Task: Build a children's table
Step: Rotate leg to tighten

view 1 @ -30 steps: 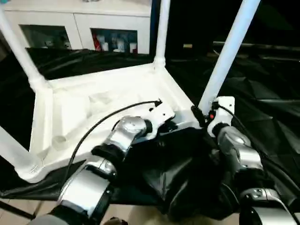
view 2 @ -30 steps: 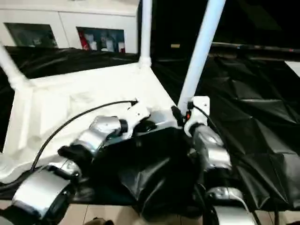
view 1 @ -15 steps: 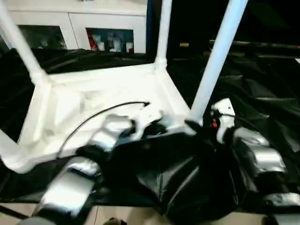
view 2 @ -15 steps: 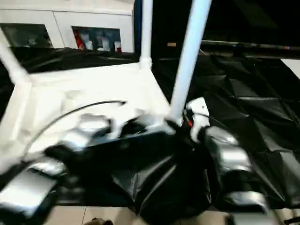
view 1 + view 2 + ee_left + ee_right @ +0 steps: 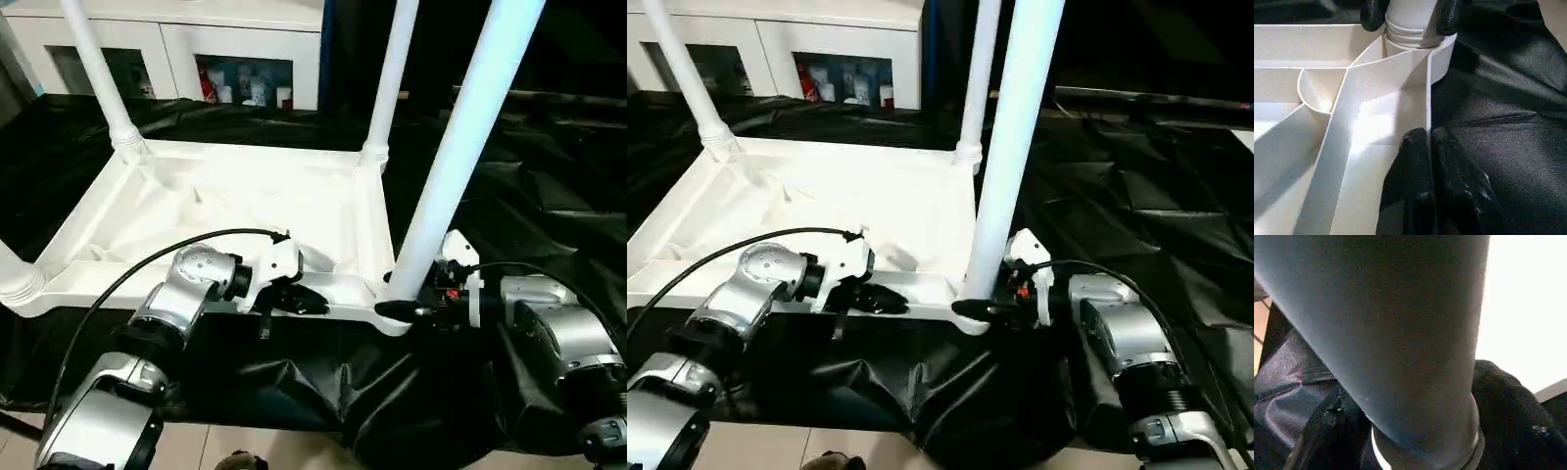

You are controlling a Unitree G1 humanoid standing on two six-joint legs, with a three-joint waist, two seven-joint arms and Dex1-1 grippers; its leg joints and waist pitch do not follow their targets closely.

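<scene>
A black-draped work table [image 5: 549,196] fills the scene, with a white cabinet [image 5: 167,39] at eleven o'clock whose glazed compartments hold small items too dim to identify. The upturned tabletop [image 5: 245,201] lies on the drape, its legs cut off overhead. The left gripper [image 5: 299,299] is clenched on the tabletop's near rim. The right gripper [image 5: 1405,14] grasps the near-right leg [image 5: 446,166] just above its socket.

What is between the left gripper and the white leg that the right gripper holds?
In the left wrist view, a short stretch of the white plastic tabletop rim and its round corner socket separates the left gripper from the white tapered tube leg grasped by the right gripper.
</scene>
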